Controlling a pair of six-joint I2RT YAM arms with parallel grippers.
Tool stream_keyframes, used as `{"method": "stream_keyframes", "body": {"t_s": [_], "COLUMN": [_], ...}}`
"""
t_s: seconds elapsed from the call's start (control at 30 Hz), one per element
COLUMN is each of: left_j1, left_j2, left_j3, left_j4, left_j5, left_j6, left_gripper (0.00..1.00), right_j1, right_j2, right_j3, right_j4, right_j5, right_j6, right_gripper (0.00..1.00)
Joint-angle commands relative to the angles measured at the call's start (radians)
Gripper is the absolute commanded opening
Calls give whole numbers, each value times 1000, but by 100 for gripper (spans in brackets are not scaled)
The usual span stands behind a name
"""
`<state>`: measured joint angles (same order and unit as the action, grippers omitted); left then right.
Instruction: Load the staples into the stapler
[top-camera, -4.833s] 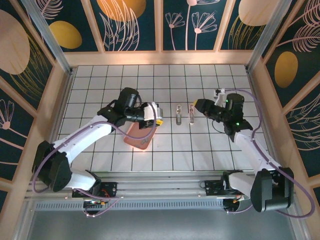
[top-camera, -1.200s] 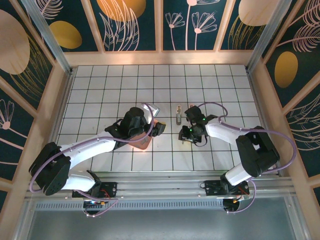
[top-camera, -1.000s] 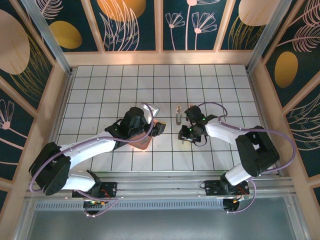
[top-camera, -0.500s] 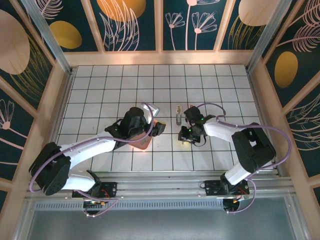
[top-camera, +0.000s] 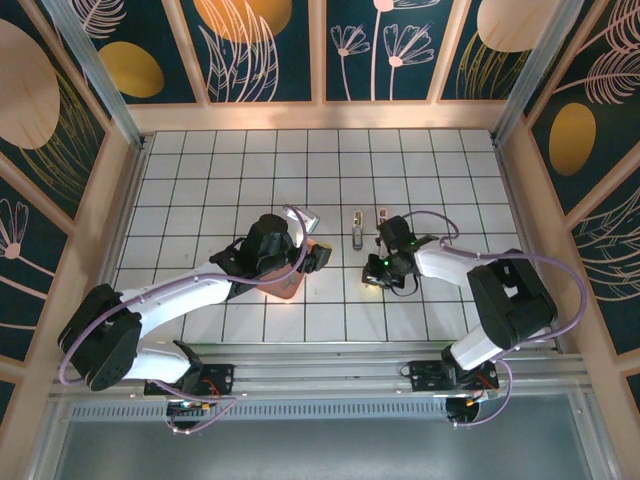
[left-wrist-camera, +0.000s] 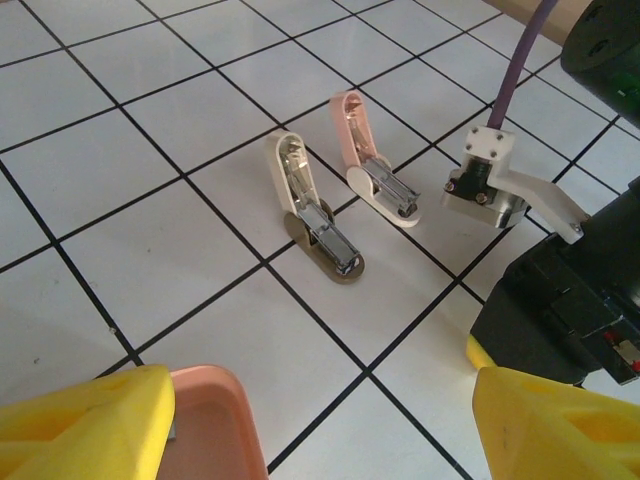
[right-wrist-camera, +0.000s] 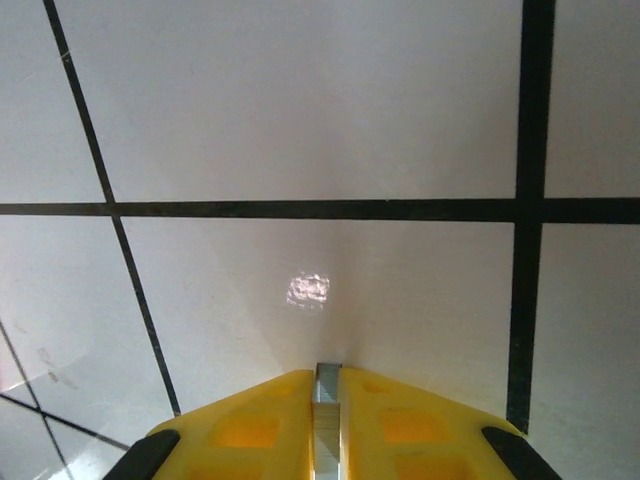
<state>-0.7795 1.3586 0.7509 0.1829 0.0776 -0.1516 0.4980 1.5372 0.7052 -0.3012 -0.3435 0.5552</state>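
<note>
Two small staplers lie open side by side on the tiled table: a cream one with a brown base and a pink one. My right gripper points down at the table just in front of them. It is shut on a thin grey strip of staples that stands between its yellow fingers. My left gripper is open, with wide yellow fingers over the corner of the pink tray and nothing held between them.
The right arm's black wrist and white bracket sit close to the right of the staplers. Wooden walls enclose the white tiled table.
My right gripper has closed on the staple strip and moved down to the table in front of the staplers. The left arm has moved down a little and its gripper has opened.
</note>
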Motion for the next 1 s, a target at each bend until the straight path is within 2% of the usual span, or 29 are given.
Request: {"method": "stream_keyframes", "body": {"t_s": [0.0,0.2,0.4,0.6,0.97], "left_j1": [5,5,5,6,5], "left_j2": [18,25,24,31,37], "left_j3": [-19,-44,-82,-73,-73], "left_j4": [50,120,206,196,199], "left_j5": [33,81,182,180,194], "left_j6": [-4,21,116,169,165], "left_gripper": [78,78,77,77,77], "right_j1": [-28,-78,-98,-71,-49], "right_j2": [-38,-124,-190,-146,-54], "right_j3": [-67,-165,-237,-224,-204], "right_j4": [53,200,356,348,330], "right_j5": [-78,-241,-386,-378,-352], "right_j6": [-19,-18,16,11,2], "right_gripper": [16,14,15,15,16]}}
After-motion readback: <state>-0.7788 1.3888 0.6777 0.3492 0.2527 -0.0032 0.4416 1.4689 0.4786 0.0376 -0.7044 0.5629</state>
